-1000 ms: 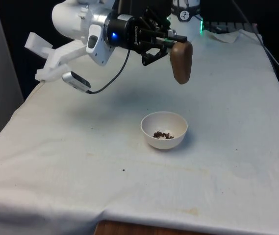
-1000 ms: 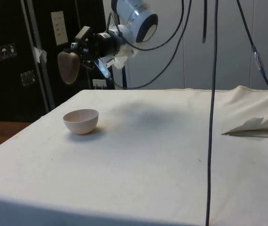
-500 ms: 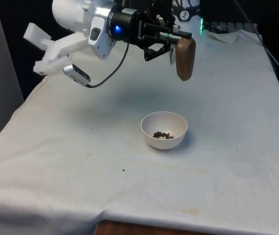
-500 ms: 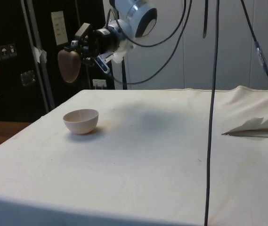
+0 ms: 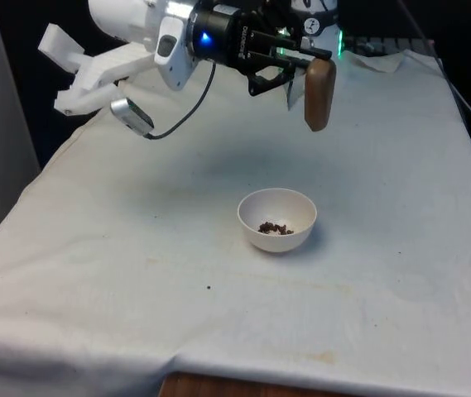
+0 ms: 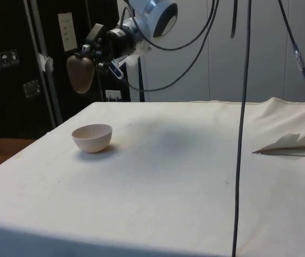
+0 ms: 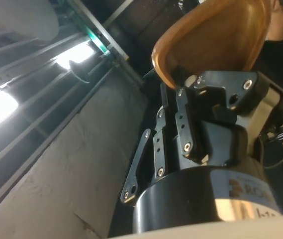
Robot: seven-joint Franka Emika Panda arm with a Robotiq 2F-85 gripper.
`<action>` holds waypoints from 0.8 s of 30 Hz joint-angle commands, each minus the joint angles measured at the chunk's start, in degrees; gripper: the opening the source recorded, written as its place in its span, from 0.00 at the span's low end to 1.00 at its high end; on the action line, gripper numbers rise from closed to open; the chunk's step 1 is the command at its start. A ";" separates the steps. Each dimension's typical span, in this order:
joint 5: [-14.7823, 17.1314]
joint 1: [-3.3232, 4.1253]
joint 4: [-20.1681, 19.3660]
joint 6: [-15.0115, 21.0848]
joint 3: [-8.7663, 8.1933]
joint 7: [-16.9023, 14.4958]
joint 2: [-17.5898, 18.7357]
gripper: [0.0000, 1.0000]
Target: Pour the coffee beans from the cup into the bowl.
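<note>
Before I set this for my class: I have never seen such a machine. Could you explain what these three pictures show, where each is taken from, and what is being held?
It is a white robot arm ending in a black gripper, a two-fingered claw. One picture looks across the table, one looks from its side, and one comes from a camera on the arm's wrist. The gripper is shut on a brown cup, tipped over in the air, above a white bowl. The bowl stands on the white cloth and holds a few coffee beans. In the wrist view the cup's rim sits pinched between the fingers.
</note>
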 commanded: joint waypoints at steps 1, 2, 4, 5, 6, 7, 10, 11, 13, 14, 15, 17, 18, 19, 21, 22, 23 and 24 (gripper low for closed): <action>-0.52 0.63 -0.63 1.20 -0.34 0.11 -0.80 0.01; -0.80 0.69 -0.69 1.32 -0.34 0.00 -0.92 0.01; -1.72 0.92 -0.86 1.60 -0.34 -0.29 -1.38 0.01; -2.01 0.97 -0.92 1.66 -0.34 -0.40 -1.55 0.01; -2.35 1.03 -0.97 1.78 -0.34 -0.46 -1.66 0.01; -2.64 1.09 -0.97 1.89 -0.34 -0.57 -1.83 0.01; -3.27 1.15 -1.03 2.06 -0.29 -0.74 -2.06 0.01; -3.55 1.20 -1.09 2.18 -0.29 -0.80 -2.18 0.01; -4.13 1.38 -1.15 2.41 -0.29 -0.97 -2.46 0.01; -4.87 1.55 -1.26 2.69 -0.29 -1.26 -2.64 0.01; -5.21 1.60 -1.26 2.81 -0.29 -1.43 -2.75 0.01; -5.56 1.66 -1.38 2.92 -0.29 -1.55 -2.86 0.01; -5.90 1.78 -1.43 3.15 -0.23 -1.72 -2.98 0.01; -6.25 1.89 -1.55 3.38 -0.23 -1.83 -3.09 0.01; -7.22 2.12 -1.72 4.18 0.00 -2.06 -3.32 0.01; -7.56 2.23 -1.78 4.35 0.06 -2.06 -3.38 0.01; -7.91 2.29 -1.78 4.58 0.11 -2.06 -3.50 0.01; -7.56 1.66 -1.20 3.44 0.46 -2.29 -2.92 0.01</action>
